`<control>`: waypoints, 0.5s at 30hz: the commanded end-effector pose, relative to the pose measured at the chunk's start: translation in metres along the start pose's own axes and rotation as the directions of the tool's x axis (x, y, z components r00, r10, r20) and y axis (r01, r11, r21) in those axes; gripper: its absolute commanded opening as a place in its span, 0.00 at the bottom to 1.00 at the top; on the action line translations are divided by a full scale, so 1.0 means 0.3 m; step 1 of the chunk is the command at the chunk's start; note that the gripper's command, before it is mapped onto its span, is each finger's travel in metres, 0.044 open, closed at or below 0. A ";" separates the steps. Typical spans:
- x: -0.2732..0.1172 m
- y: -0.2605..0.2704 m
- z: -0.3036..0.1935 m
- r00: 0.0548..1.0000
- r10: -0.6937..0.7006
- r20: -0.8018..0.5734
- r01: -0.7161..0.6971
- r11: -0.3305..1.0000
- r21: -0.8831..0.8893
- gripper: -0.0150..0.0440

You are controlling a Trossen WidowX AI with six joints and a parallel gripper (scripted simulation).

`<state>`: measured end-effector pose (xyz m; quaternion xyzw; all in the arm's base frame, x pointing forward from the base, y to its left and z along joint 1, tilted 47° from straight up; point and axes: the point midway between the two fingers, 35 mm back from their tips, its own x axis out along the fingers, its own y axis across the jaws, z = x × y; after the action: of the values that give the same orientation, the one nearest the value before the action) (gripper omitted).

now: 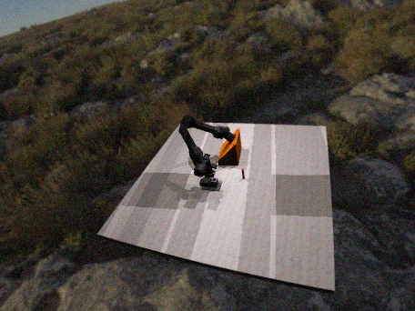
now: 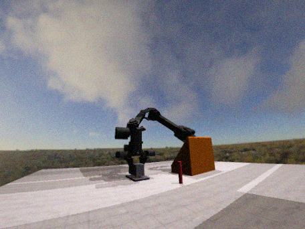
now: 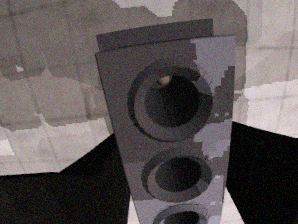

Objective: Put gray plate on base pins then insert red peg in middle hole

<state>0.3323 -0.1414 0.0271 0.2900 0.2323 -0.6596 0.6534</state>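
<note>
The gray plate (image 1: 212, 184) (image 2: 137, 170) (image 3: 115, 75) is a thick block with three round holes in a row. My gripper (image 1: 208, 178) (image 2: 136, 163) (image 3: 165, 125) is shut on it. The plate is over the dark base (image 1: 218, 188) (image 2: 146, 179) (image 3: 155, 36), on it or very close above it; whether it lies fully flat is hard to tell. A pale pin tip (image 3: 165, 79) shows inside the far hole in the wrist view. The other pin is hidden. The red peg (image 1: 243, 174) (image 2: 180, 172) stands upright on the table, apart from the base and the gripper.
An orange wedge-shaped block (image 1: 235, 147) (image 2: 201, 155) stands behind the peg, with the arm's upper links (image 1: 221, 132) (image 2: 184, 131) reaching down behind it. The pale striped table (image 1: 300, 250) (image 2: 100, 207) carries patchy shadows, and its edges drop off to rocky ground.
</note>
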 end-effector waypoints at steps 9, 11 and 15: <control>-0.001 0.001 0.001 1.000 0.001 0.000 -0.001 1.000 0.003 0.79; -0.001 0.001 0.001 1.000 0.001 0.000 -0.001 1.000 0.003 0.88; -0.001 0.001 0.001 1.000 0.001 0.000 -0.001 1.000 0.003 1.00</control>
<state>0.3323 -0.1414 0.0272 0.2901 0.2321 -0.6595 0.6534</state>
